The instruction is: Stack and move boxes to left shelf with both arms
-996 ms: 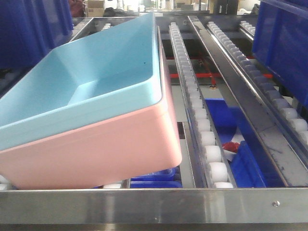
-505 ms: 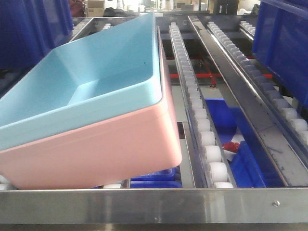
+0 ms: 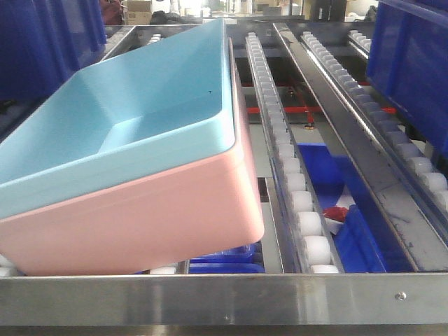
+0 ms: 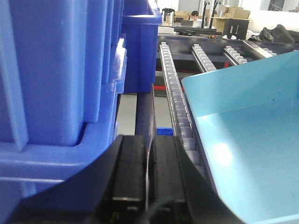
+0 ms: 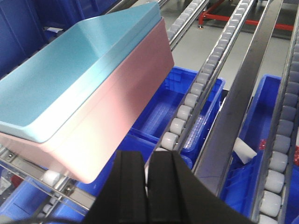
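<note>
The light blue box [image 3: 140, 119] sits nested inside the salmon pink box [image 3: 140, 224], and the pair rests on the left shelf [image 3: 210, 297], on the left lane just behind the steel front bar. The stack is tilted — its right side looks lifted off the lane while the left side sits low on the white rollers [image 3: 297, 203], probably because the boxes are wider than the gap between the rails and ride up on one of them. The stacking part of the task looks done, and the boxes are already on the rack; what is left, by my judgement, is at most a nudge to level them.

Neither claw touches the stack. The left claw [image 4: 148, 177] hangs to the left of the blue box, its two black fingers pressed together with only a thin seam between them, nothing held, and the dark blue bins [image 4: 56, 74] close on its left. The right claw [image 5: 148, 186] hovers near and to the right of the pink box's near corner, above the roller lane, fingers likewise closed on nothing. More dark blue crates [image 5: 163, 112] lie on the level below the rollers. With both claws clear, the tilted stack stays put on its own weight — a push from the right would be the likely way to seat it flat.
</note>
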Robot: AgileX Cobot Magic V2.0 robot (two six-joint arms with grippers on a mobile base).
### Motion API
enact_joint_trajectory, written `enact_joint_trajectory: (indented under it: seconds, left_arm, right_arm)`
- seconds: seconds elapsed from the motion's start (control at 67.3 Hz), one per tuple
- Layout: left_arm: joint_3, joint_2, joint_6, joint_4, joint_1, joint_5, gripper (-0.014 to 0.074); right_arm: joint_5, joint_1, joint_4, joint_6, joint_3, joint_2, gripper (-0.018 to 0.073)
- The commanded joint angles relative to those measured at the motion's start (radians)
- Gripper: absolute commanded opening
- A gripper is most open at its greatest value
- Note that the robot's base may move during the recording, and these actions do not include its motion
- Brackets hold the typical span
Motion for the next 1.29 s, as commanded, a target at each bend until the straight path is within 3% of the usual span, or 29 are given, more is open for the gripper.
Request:
enact_joint_trajectory:
  seconds: [0.0,0.149,0.268,0.446,0.669,0.877,1.278]
  left_arm:
    - [0.030,-0.013,0.002,-0.008,0.002,-0.091,0.0006]
    - [0.030,-0.013,0.002,-0.008,0.002,-0.091,0.0006]
    - [0.030,-0.013,0.002,-0.008,0.002,-0.091,0.0006]
    - [0.030,-0.013,0.002,-0.008,0.002,-0.091,0.0006]
    - [0.030,-0.013,0.002,-0.008,0.002,-0.091,0.0006]
    - [0.030,-0.013,0.002,-0.008,0.002,-0.091,0.0006]
    - [0.030,-0.013,0.002,-0.008,0.002,-0.091,0.0006]
  right_arm:
    - [-0.071,-0.002,0.018,-0.030,-0.030,0.000,0.0055]
    - [-0.045,-0.096,0.229,-0.258,-0.030,-0.002,0.0055]
    - [-0.045,-0.243,0.325,-0.394,-0.026,-0.020,0.0055]
    - [-0.125,-0.489,0.421,-0.466,0.084,-0.135,0.0055]
    - [-0.277,-0.669,0.445,-0.466,0.294,-0.305,0.0055]
    - [-0.295,-0.738,0.445,-0.468,0.391,-0.421,0.0055]
    - [-0.294,-0.738,0.429,-0.475,0.418,-0.498,0.0055]
